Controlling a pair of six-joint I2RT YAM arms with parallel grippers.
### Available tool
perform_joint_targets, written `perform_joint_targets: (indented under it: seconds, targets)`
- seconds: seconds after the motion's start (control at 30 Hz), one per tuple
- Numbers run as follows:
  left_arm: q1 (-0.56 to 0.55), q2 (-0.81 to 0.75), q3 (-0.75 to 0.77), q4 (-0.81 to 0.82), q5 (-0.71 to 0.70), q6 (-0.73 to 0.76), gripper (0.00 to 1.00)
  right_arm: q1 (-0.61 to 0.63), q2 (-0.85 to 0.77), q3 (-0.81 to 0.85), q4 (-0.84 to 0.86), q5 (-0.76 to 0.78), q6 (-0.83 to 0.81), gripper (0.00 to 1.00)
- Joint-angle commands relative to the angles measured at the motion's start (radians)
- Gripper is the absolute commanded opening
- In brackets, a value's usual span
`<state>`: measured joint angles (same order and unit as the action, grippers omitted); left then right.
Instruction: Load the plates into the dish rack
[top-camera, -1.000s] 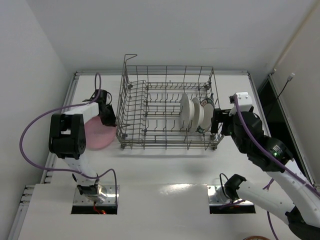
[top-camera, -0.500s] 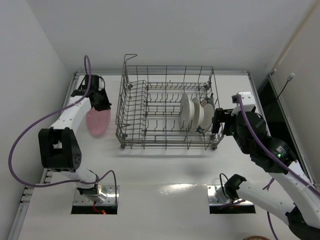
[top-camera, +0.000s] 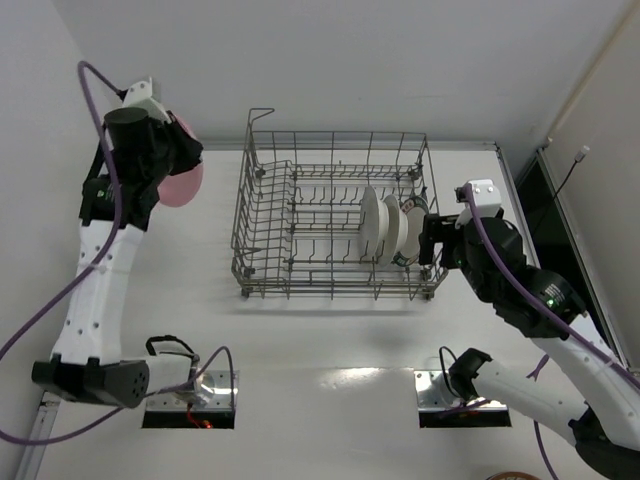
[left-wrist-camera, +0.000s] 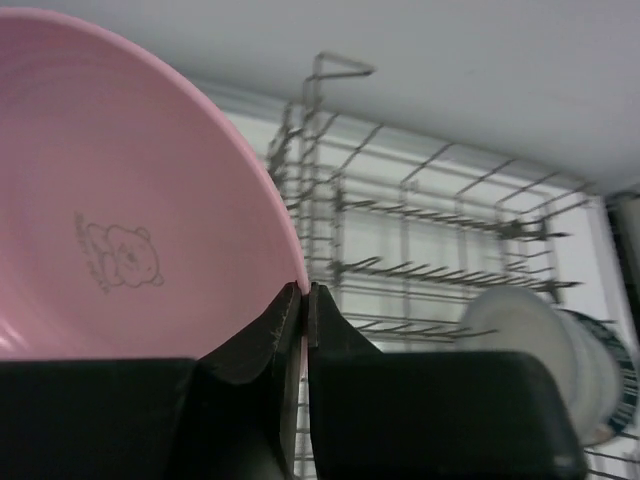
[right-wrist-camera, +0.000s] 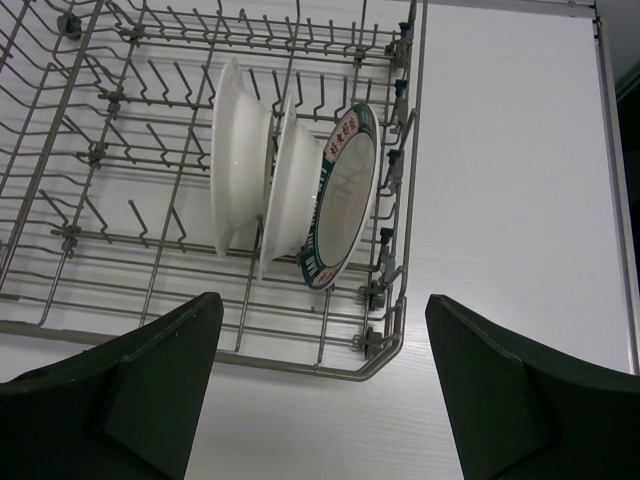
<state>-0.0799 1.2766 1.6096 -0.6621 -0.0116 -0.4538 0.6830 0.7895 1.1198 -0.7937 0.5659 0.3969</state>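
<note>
left claw (left-wrist-camera: 303, 292) pinching pink plate (left-wrist-camera: 130, 200) rim, high beside dish rack (top-camera: 262, 215), right claw (right-wrist-camera: 318, 310) wide

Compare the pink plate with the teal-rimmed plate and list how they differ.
Colour: the pink plate is pink all over with a small bear print; the teal-rimmed plate is white with a dark patterned rim. Place: the pink plate is held in the air, its rim pinched by the left gripper; the teal-rimmed plate stands on edge in the dish rack. Both are round.
</note>
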Motion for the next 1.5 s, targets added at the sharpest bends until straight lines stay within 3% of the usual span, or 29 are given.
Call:
perform_joint_targets:
  seconds: [0.0,0.1,0.2,0.23,0.27,0.37,0.57,0.7,0.87,1.0,1.2,1.47]
  targets:
    - [-0.012,-0.094,0.049,0.114,0.178,-0.064,0.0,-0.002,0.007,0.049,0.01,0.021,0.013,0.81]
    - [-0.066,-0.126,0.026,0.267,0.349,-0.155,0.0,-0.002,0.017,0.06,0.01,0.045,0.003,0.81]
    - [-0.129,-0.187,-0.197,0.697,0.502,-0.332,0.0,-0.002,0.017,0.069,0.01,0.045,0.003,0.81]
    - [-0.148,-0.2,-0.239,0.699,0.503,-0.367,0.0,-0.002,0.028,0.069,0.01,0.045,0.003,0.81]
    - [-0.194,-0.2,-0.278,0.834,0.503,-0.396,0.0,-0.002,0.028,0.069,0.001,0.054,0.003,0.81]
    - [-0.297,-0.182,-0.35,0.993,0.483,-0.457,0.0,-0.002,0.028,0.078,-0.009,0.065,0.003,0.81]
    - [-0.522,-0.076,-0.396,1.157,0.435,-0.467,0.0,-0.002,0.018,0.06,-0.027,0.084,-0.006,0.81]
    - [-0.581,-0.02,-0.425,1.174,0.389,-0.453,0.0,-0.002,0.008,0.06,-0.036,0.094,-0.006,0.81]
    - [-0.581,0.012,-0.549,1.285,0.368,-0.514,0.0,-0.002,-0.003,0.06,-0.045,0.106,-0.015,0.81]
    - [-0.581,0.073,-0.674,1.479,0.392,-0.595,0.0,-0.002,-0.021,0.051,-0.055,0.115,-0.015,0.81]
    - [-0.581,0.176,-0.698,1.585,0.421,-0.652,0.0,-0.002,-0.039,0.029,-0.073,0.115,-0.015,0.81]
    - [-0.581,0.28,-0.709,1.599,0.41,-0.651,0.0,-0.002,-0.058,0.029,-0.082,0.134,-0.024,0.81]
